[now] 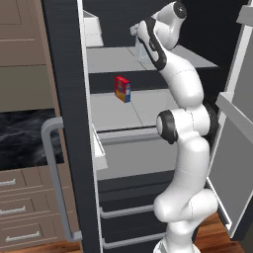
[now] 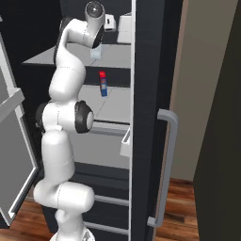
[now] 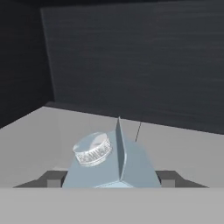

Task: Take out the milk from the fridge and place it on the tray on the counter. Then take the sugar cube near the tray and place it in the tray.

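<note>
The milk (image 3: 127, 166), a pale carton with a gabled top and a round cap, stands on the upper grey shelf (image 1: 111, 59) of the open black fridge (image 1: 69, 74). In the hand view my gripper (image 3: 111, 179) straddles it, one dark fingertip against each side of the carton. The arm reaches up into the fridge, with the milk (image 1: 141, 52) just under the hand; it also shows past the wrist (image 2: 96, 54). A stretch of black marble counter (image 1: 24, 138) lies left of the fridge. The tray and the sugar cube are out of view.
A red, blue and yellow box (image 1: 122, 89) stands on the shelf below the milk (image 2: 102, 84). Both fridge doors stand open beside the arm, the left one with a long grey bar handle (image 1: 52, 173) and a door bin (image 1: 99, 148). Dark drawers sit lower down.
</note>
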Controlling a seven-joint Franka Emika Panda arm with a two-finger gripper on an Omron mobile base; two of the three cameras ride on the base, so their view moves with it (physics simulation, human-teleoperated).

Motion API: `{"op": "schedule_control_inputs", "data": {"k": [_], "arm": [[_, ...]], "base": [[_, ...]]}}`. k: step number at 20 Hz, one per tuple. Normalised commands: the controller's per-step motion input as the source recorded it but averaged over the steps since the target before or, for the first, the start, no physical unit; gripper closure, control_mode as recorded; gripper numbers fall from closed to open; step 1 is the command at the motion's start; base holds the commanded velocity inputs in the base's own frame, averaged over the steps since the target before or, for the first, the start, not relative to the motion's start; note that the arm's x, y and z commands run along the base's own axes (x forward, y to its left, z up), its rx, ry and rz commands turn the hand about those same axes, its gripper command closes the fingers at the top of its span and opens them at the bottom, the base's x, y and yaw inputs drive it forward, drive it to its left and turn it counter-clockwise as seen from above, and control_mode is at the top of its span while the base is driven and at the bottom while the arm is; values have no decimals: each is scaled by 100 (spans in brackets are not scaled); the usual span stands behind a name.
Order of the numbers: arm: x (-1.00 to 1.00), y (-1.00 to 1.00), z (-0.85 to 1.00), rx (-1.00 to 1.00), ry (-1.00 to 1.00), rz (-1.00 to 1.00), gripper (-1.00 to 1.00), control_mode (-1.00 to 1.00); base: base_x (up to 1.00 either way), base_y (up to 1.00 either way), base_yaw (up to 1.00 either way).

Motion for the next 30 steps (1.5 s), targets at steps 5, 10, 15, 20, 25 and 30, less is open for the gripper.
{"op": "schedule_control_inputs", "data": {"k": [5, 10, 15, 20, 25, 30], "arm": [[-79, 10, -6, 0, -11, -6, 100, -100], [-100, 16, -30, 0, -33, -5, 100, -100], [-100, 32, -66, 0, -34, -4, 100, -100], [-100, 7, -38, 4, -31, -3, 100, -100], [-100, 0, 27, 11, -23, -8, 100, -100], [-100, 0, 62, 5, -19, -10, 100, -100]], "base": [[0, 0, 0], [0, 0, 0], [0, 0, 0], [0, 0, 0], [0, 0, 0], [0, 0, 0]]}}
